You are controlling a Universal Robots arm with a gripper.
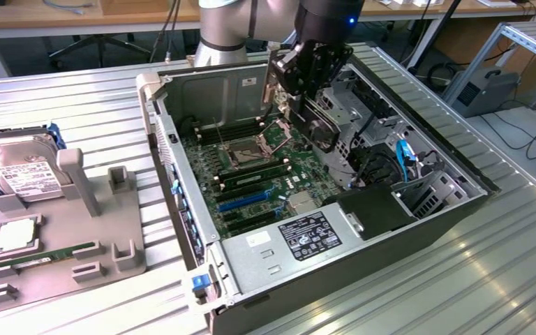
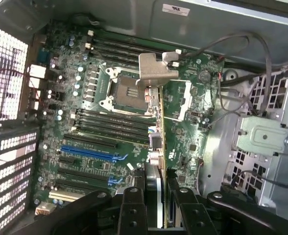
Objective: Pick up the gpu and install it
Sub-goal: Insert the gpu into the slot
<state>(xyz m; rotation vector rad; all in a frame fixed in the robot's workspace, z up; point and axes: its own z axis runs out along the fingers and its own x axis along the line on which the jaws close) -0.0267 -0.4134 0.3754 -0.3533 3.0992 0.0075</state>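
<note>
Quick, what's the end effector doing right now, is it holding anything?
End effector: closed on the gpu, held edge-on over the motherboard.

My gripper [image 1: 303, 98] hangs at the exterior view's upper centre, the graphics card [image 2: 156, 73] between its fingers, above the motherboard [image 1: 249, 185] inside the open computer case [image 1: 435, 216], with the hard drive [image 1: 21, 174] on the holder [image 1: 109, 237] at far left.
</note>
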